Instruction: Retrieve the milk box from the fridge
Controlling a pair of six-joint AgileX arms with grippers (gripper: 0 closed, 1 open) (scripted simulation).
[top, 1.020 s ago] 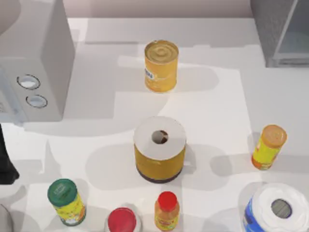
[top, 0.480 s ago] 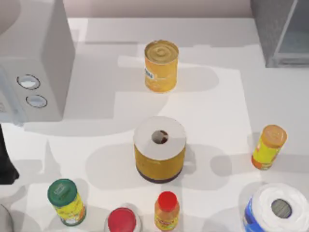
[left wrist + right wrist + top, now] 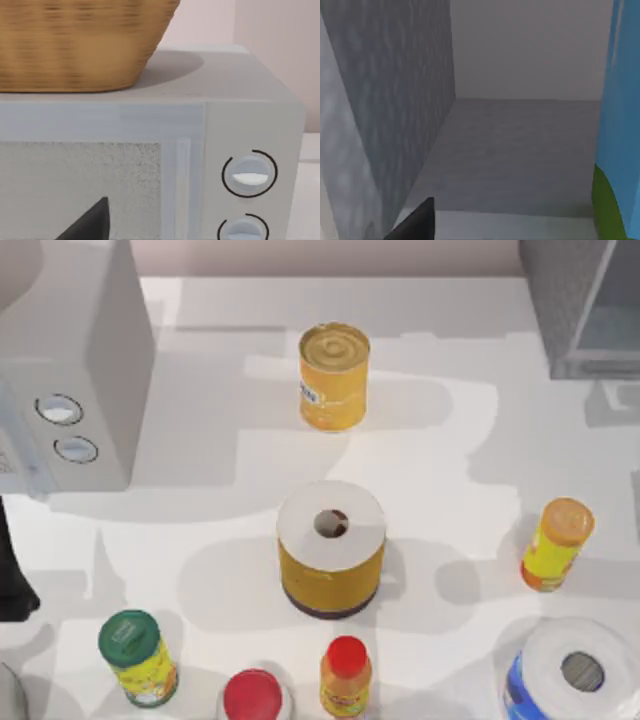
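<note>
Shifting shadows: since a second ago a new dark patch has come onto the table (image 3: 440, 470) just in front of the fridge (image 3: 585, 305), and the shade to the left of it has spread, though nothing on the table has moved.
Meaning: I judge the right arm has gone in toward the fridge, so this is the reach, not yet the grasp.
Right gripper (image 3: 415, 222): at the fridge mouth, looking in along the speckled wall; wide or narrow, I cannot tell.
Milk box (image 3: 620, 125): standing on the fridge floor, blue side and green base band close beside the gripper, not yet held.
Left arm (image 3: 12, 580): parked at the table's left edge, facing the lighter grey box with two knobs (image 3: 70, 370).
Surface: white tabletop, crowded with a yellow tin can (image 3: 334, 375), a yellow-wrapped roll (image 3: 331, 550) and a blue-wrapped paper roll (image 3: 575, 672).
Room: pale plain wall at the far side.
</note>
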